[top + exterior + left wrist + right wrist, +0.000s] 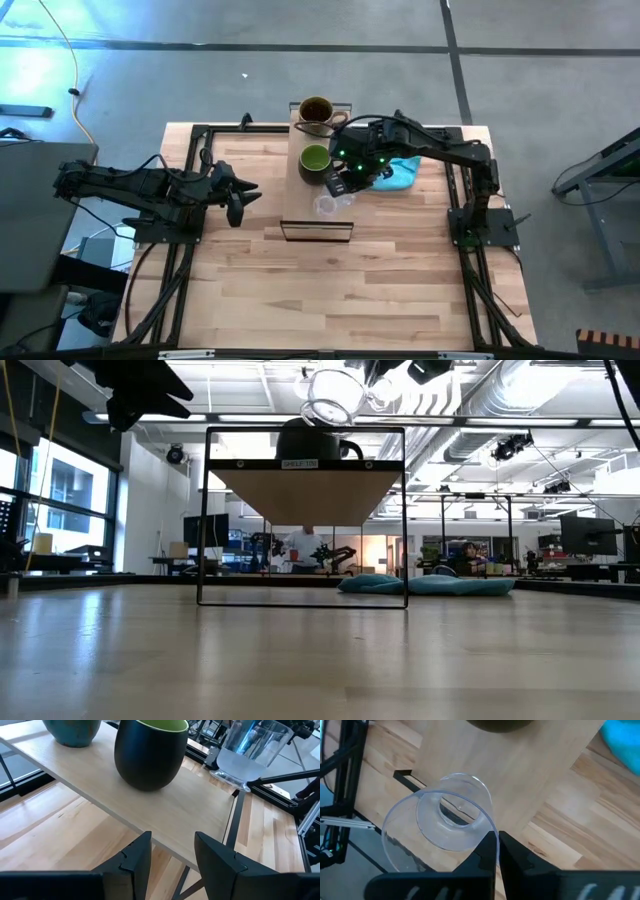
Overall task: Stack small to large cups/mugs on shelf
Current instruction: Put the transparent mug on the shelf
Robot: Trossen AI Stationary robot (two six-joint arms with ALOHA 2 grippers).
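Note:
The shelf (318, 225) is a light-wood board on a dark frame, standing raised over the table's far middle. A brown mug (316, 113) stands at its far end. A dark mug with a green inside (315, 162) stands on its base at mid-shelf. My right gripper (497, 845) is shut on the clear glass cup (328, 205), which is tilted over the shelf's near part. My left gripper (172, 857) hovers open to the left of the shelf with nothing between its fingers. My right gripper pinches the glass cup's wall at the rim (487, 831), one finger inside the cup and one outside. The fingers slant down from the table's right side. The cup tilts just over the shelf top; whether its base (232, 770) touches the board, I cannot tell.
A turquoise cloth (400, 175) lies on the table right of the shelf, under my right arm. Dark frame rails (195, 180) run along the table's left and right sides. Bare wooden tabletop (330, 290) stretches from the shelf's near end to the near edge.

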